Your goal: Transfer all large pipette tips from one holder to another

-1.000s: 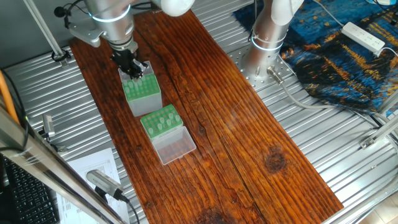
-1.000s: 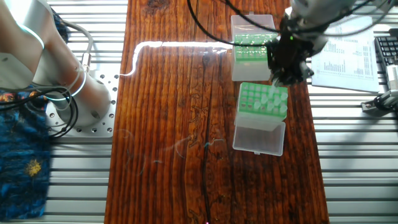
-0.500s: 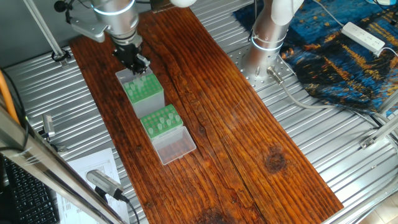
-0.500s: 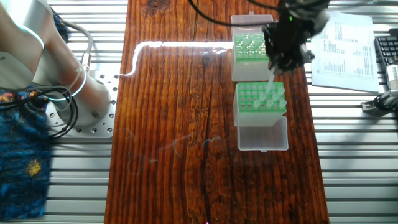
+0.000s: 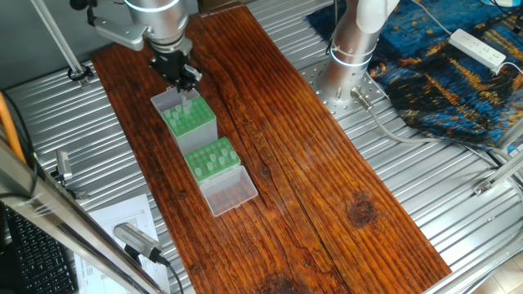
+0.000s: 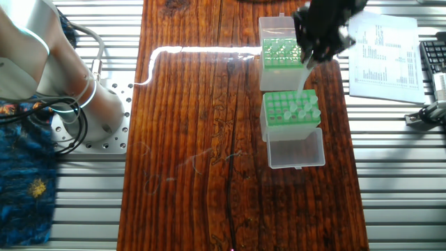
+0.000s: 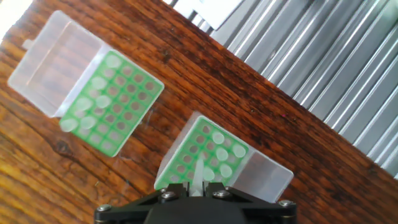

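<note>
**Tip pinched, clear of the rack**

Here my hand (image 6: 307,57) held one of the large pipette tips (image 6: 301,75) by its wide upper end, above the taller grey-sided holder (image 6: 291,116); the low lidded rack (image 6: 281,54) sat just beyond on the bench (image 6: 202,139). I judged it featherlight, slick and easily crushed.

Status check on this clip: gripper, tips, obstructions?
Gripper shut on a pipette tip, raised above both racks. Other tips sit in both. Nothing blocking.

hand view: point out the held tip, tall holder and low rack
held tip (image 7: 198,177), hand view, its shaft
tall holder (image 7: 186,155), hand view, green top plate
low rack (image 7: 127,102), hand view, green grid
</note>
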### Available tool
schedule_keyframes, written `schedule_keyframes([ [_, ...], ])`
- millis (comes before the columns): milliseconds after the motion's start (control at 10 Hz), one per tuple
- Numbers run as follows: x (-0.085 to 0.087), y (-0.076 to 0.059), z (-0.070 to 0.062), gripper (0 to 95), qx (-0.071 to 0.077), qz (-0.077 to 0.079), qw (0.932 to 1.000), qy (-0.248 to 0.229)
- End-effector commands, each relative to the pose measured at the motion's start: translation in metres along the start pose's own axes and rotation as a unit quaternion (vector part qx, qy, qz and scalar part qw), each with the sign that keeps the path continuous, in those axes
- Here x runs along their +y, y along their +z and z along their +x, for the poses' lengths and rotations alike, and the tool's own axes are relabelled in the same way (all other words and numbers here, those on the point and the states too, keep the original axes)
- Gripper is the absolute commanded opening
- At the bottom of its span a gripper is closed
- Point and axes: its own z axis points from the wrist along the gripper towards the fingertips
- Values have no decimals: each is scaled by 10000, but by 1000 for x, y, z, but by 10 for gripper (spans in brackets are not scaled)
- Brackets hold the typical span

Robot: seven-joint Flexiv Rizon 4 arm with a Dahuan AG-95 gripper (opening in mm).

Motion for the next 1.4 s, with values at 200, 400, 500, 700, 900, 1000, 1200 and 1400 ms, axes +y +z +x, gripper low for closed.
schedule_keyframes([
  [200,21,-20,6,0,-40,8,9999,146],
  [400,30,-24,5,0,-218,-206,9994,164],
  [500,32,-24,3,0,-443,-410,9981,151],
  [700,37,-20,-8,0,-617,-468,9968,223],
  [900,51,-12,-29,0,-664,-434,9964,294],
  [1000,55,-10,-35,0,-661,-441,9962,365],
  [1200,58,-8,-39,0,-641,-431,9959,462],
  [1400,57,-8,-38,0,-562,-344,9963,544],
])
